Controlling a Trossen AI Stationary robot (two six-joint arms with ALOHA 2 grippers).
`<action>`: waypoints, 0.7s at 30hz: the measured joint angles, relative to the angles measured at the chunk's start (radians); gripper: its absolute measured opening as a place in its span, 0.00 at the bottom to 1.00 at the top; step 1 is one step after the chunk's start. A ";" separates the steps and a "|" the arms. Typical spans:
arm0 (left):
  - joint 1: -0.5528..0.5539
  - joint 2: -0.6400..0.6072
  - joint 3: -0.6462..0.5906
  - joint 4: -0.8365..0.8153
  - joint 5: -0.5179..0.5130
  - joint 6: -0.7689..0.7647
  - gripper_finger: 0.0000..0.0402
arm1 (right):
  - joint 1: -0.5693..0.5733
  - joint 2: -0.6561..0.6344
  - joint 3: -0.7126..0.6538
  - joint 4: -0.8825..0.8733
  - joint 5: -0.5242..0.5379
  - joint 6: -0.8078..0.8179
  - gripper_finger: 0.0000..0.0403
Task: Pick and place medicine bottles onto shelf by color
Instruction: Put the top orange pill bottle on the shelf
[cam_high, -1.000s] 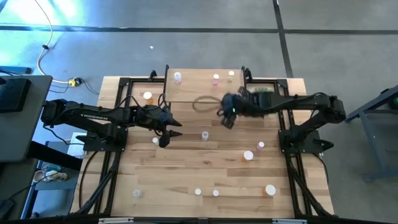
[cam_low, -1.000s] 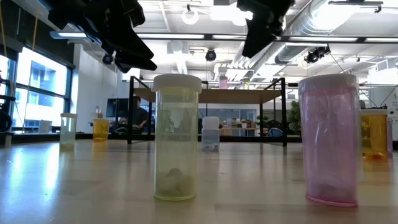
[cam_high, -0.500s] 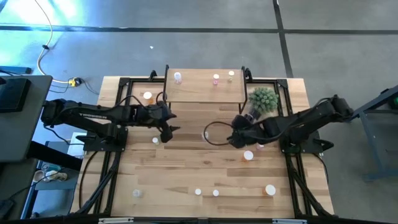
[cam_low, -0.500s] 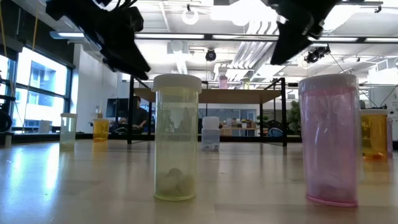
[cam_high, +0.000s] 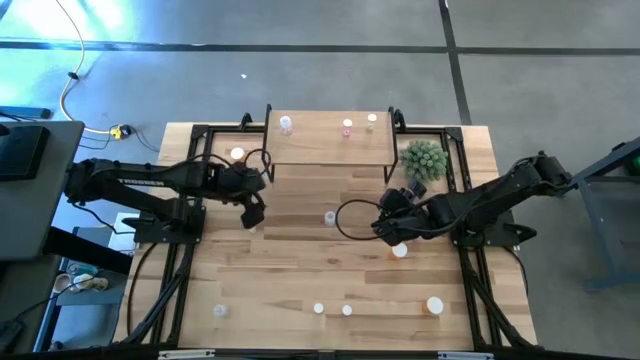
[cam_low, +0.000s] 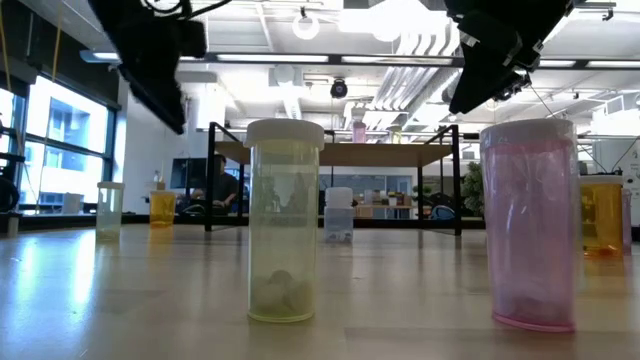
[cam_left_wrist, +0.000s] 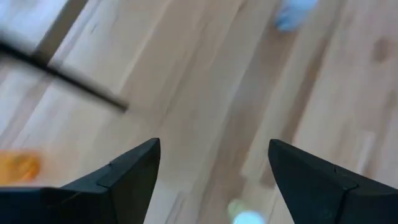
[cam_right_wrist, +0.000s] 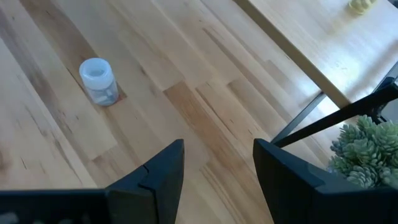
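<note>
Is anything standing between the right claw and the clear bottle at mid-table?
Nothing visible does. The right claw is open and empty, and only bare tabletop lies between it and the clear bottle. The plant stands off to the side, near the shelf.

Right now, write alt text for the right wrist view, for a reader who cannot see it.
The right gripper hangs open and empty over the wooden table, with a small clear bottle with a white cap standing ahead of it. Farther off are the shelf and a green spiky plant.

Left pincer (cam_high: 251, 212) spread wide, empty, right pincer (cam_high: 385, 226) parted, empty, arms reaching inward
</note>
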 joint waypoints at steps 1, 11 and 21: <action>0.000 -0.010 0.000 -0.029 -0.025 -0.021 0.72 | 0.000 0.000 0.000 0.000 0.000 0.000 0.46; 0.074 -0.088 0.000 -0.212 -0.264 -0.201 0.72 | 0.000 0.000 0.000 0.005 0.003 -0.004 0.46; 0.332 -0.090 0.000 -0.213 -0.272 -0.197 0.71 | 0.000 0.000 0.000 0.028 0.003 -0.008 0.46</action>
